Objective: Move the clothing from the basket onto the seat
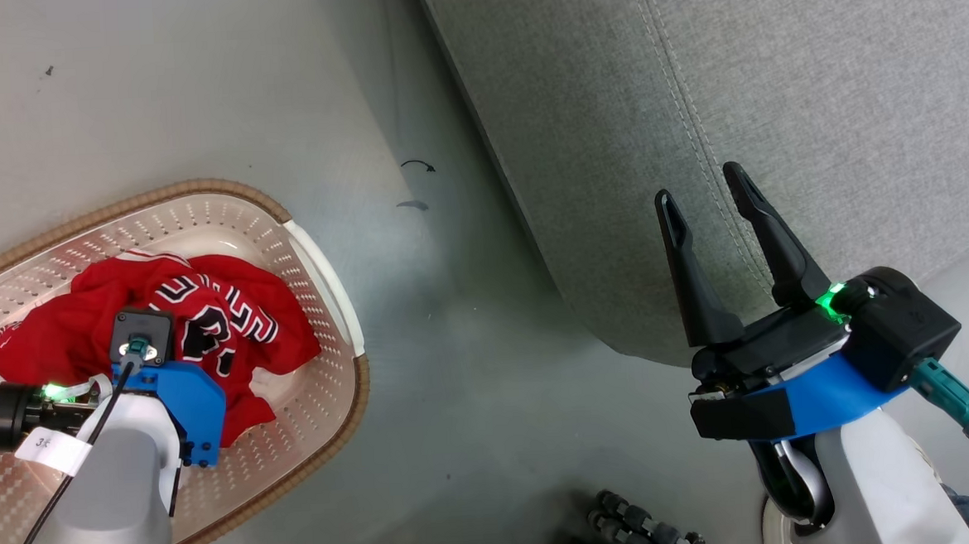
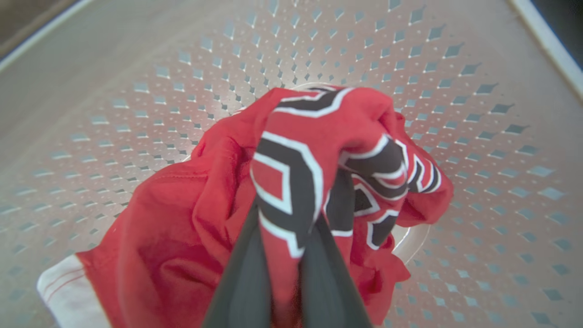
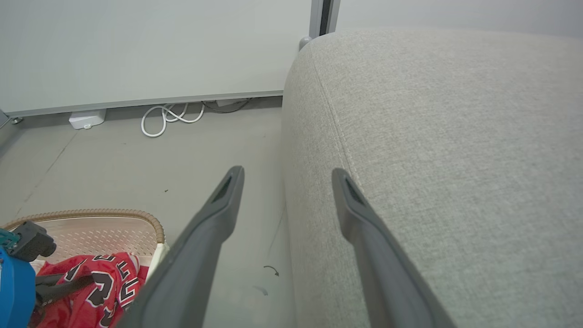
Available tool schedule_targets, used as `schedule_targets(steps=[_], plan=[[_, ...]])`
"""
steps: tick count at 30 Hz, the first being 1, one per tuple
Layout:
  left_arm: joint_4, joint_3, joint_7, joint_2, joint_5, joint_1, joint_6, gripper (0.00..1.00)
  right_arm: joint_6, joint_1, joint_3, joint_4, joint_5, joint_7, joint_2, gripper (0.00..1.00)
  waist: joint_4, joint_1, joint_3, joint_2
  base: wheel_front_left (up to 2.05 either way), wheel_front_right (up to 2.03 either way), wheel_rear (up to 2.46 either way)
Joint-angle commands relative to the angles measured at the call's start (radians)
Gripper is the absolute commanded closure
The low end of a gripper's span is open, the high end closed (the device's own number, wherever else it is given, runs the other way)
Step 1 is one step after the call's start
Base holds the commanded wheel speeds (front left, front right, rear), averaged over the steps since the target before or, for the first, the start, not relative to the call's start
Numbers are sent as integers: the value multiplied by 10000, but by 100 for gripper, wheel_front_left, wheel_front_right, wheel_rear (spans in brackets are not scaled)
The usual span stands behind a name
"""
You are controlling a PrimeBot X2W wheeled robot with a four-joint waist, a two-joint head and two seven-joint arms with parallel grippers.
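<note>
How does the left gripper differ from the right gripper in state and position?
The left gripper is shut on the red clothing inside the basket; the right gripper is open and empty. The left gripper reaches into the basket; the right gripper hangs beside the seat. Both have dark fingers.

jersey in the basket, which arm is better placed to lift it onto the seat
Left. The left gripper is shut on the jersey inside the basket; the right gripper is open and empty near the seat.
</note>
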Motion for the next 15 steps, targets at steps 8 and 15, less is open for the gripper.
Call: schedule_targets(steps=[8, 15], plan=[[230, -3, -310, -36, -281, -183, -124, 100, 5, -218, 74, 71, 83, -37, -14, 0, -44, -1, -138, 0, 0, 0, 0], [260, -38, -711, -436, -539, 125, -372, 100, 5, -321, 35, 256, -152, -37, -14, 0, 341, -1, -963, 0, 0, 0, 0]])
